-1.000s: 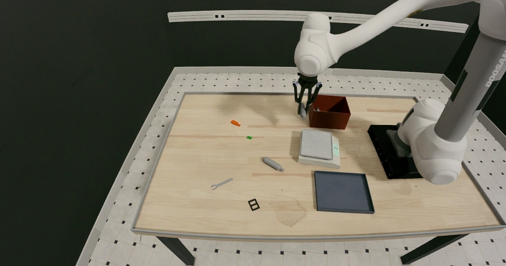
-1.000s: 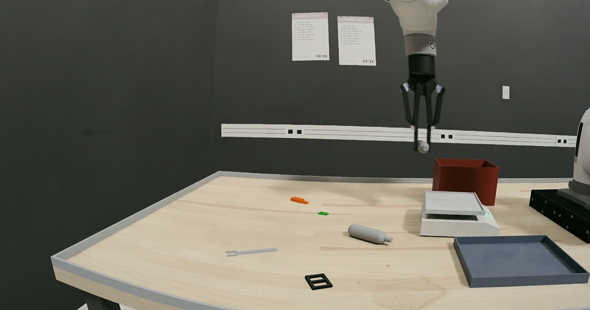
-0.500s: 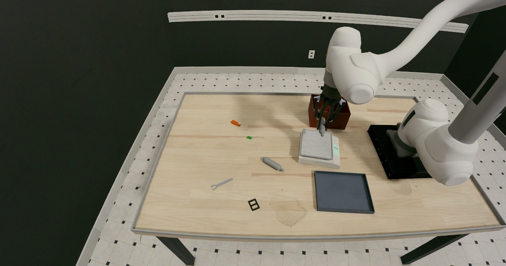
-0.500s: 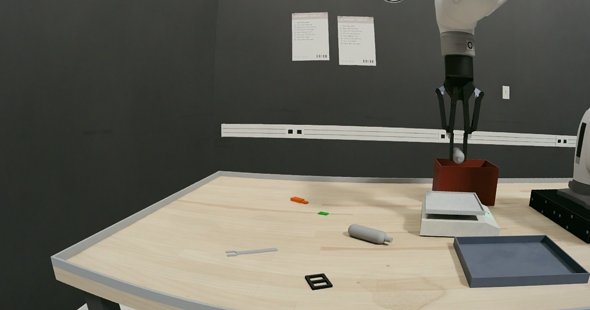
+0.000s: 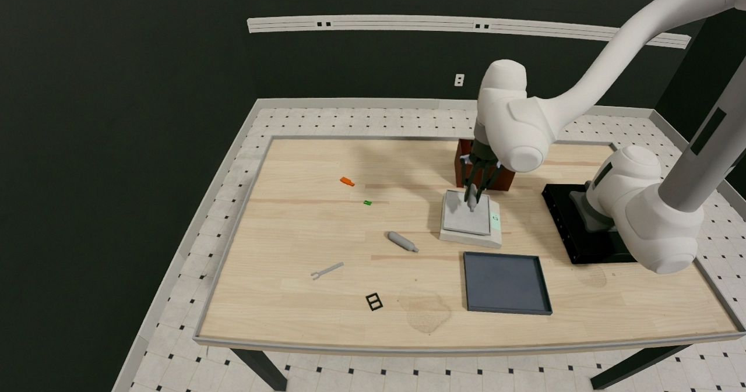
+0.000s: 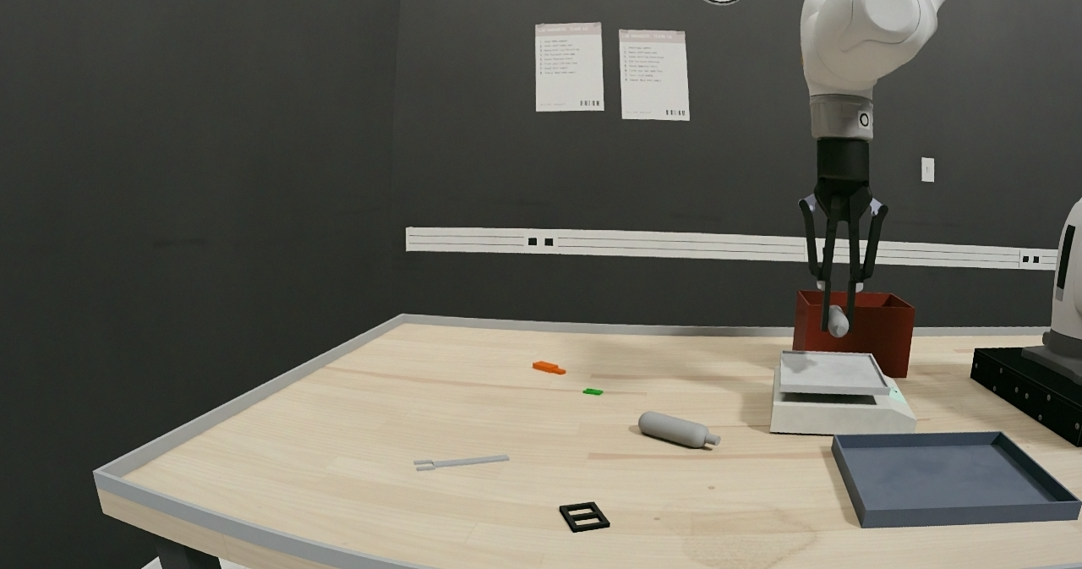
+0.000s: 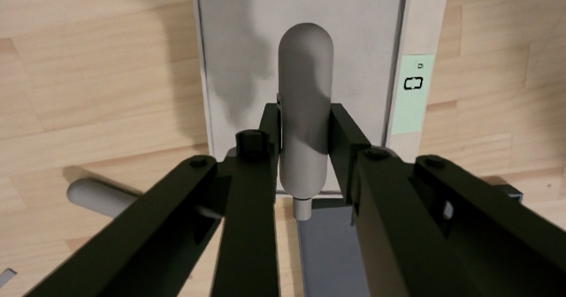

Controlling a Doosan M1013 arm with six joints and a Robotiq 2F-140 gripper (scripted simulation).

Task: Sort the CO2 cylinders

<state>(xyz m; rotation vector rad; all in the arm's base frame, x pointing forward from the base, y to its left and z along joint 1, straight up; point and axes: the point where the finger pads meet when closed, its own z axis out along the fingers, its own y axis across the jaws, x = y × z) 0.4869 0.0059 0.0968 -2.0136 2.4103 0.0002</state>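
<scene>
My gripper (image 6: 837, 322) is shut on a grey CO2 cylinder (image 7: 305, 111) and holds it level a short way above the scale's grey platform (image 6: 830, 373). The held cylinder also shows in the top view (image 5: 471, 200), over the scale (image 5: 471, 218). The scale's green display (image 7: 413, 85) shows one blocky digit that I cannot read for sure. A second grey cylinder (image 5: 401, 241) lies flat on the table left of the scale. The red scrap bin (image 6: 870, 327) stands behind the scale. The dark blue tray (image 5: 506, 282) lies in front of the scale, with nothing in it.
An orange piece (image 5: 347, 182), a small green piece (image 5: 367, 202), a grey wrench (image 5: 327, 271) and a black buckle (image 5: 373, 302) lie on the left half of the table. The arm's black base plate (image 5: 584, 222) sits at the right. A raised rim edges the table.
</scene>
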